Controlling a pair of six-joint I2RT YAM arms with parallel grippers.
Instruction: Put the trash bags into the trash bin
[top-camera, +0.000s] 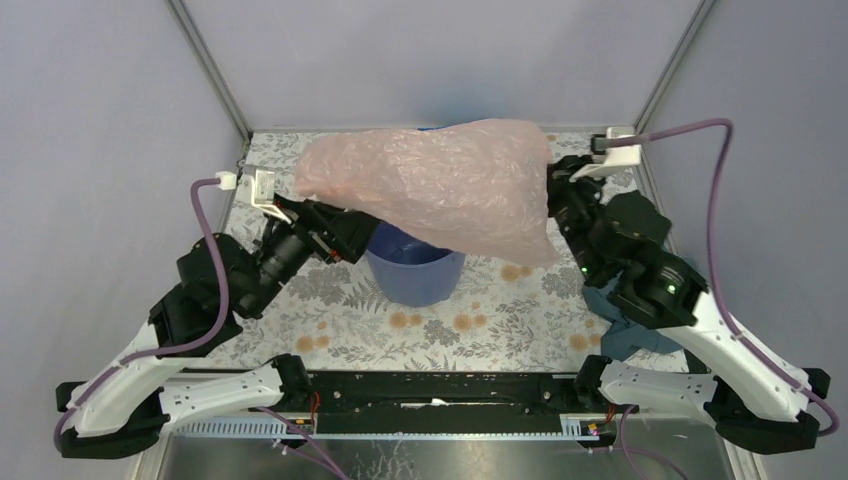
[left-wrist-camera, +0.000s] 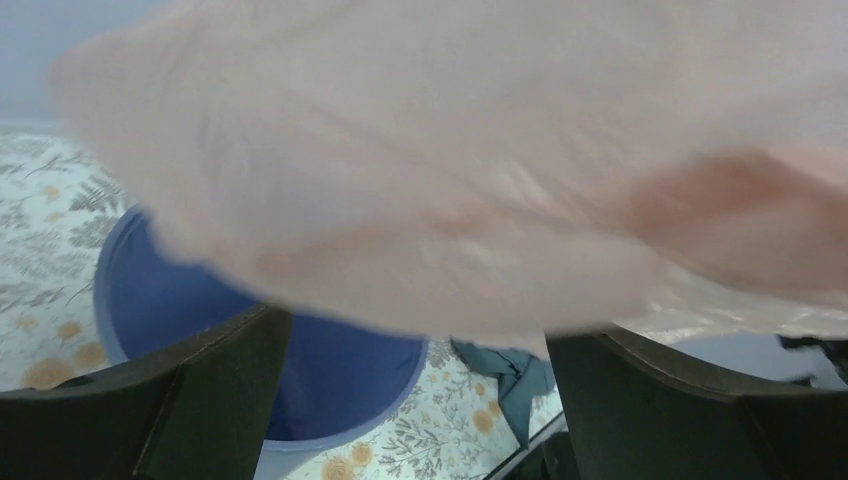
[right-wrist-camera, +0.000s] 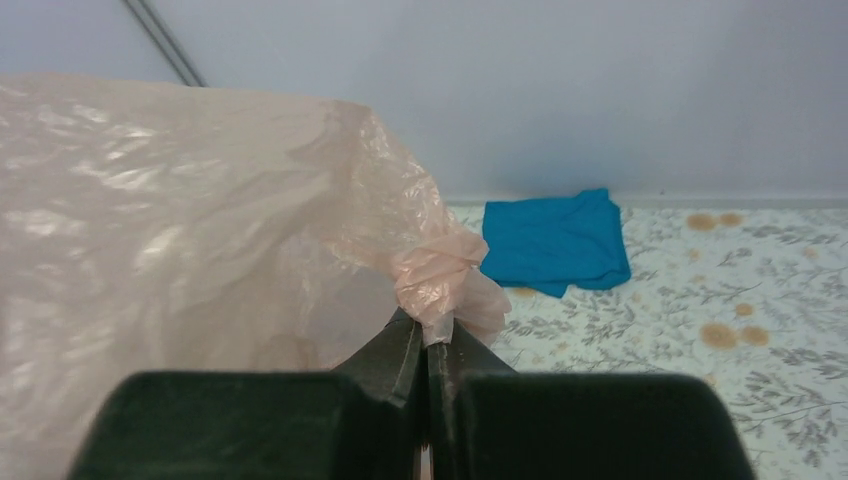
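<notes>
The pink trash bag (top-camera: 440, 190) hangs spread out above the blue trash bin (top-camera: 415, 275). The right pincer (right-wrist-camera: 432, 345) is squeezed tight on its bunched corner. The left pincer (left-wrist-camera: 410, 345) gapes wide just under the bag, maybe not touching; that view is blurry. The flowery surface (top-camera: 480, 330) also carries a bright blue cloth (right-wrist-camera: 555, 240). Pale walls (top-camera: 430, 60) stand around.

Items recorded: one pale-pink trash bag (top-camera: 440, 185); one lavender-blue trash bin (top-camera: 415, 282); one bright blue cloth (right-wrist-camera: 555, 240); one grey-blue cloth (left-wrist-camera: 505, 375).
</notes>
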